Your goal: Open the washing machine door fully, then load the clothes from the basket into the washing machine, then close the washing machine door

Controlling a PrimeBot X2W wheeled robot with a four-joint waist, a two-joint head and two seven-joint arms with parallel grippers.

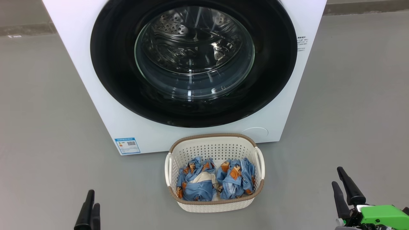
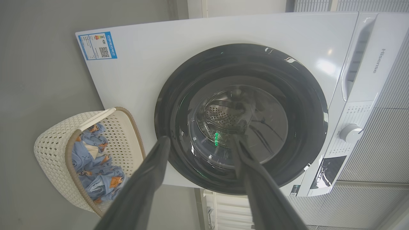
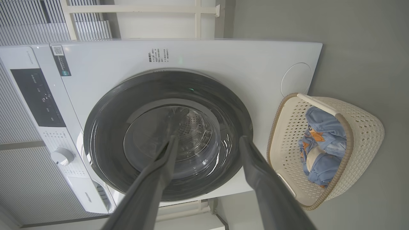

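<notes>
Nothing done yet, I judge: the washing machine door [image 1: 110,80] sits shut on the washing machine [image 1: 76,44]; the basket [image 1: 214,204], just in front of the machine, holds the clothes [image 1: 198,187]. My left gripper [image 1: 93,198] and right gripper [image 1: 337,176] hang well short of it, jaws apart, empty. Opening, loading, closing remain.

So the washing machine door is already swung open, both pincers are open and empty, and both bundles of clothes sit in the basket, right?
No: the washing machine door is shut against the washing machine, as the head view shows. The rest stands: the left pincer and right pincer are open and empty, and the clothes sit in the basket.
</notes>
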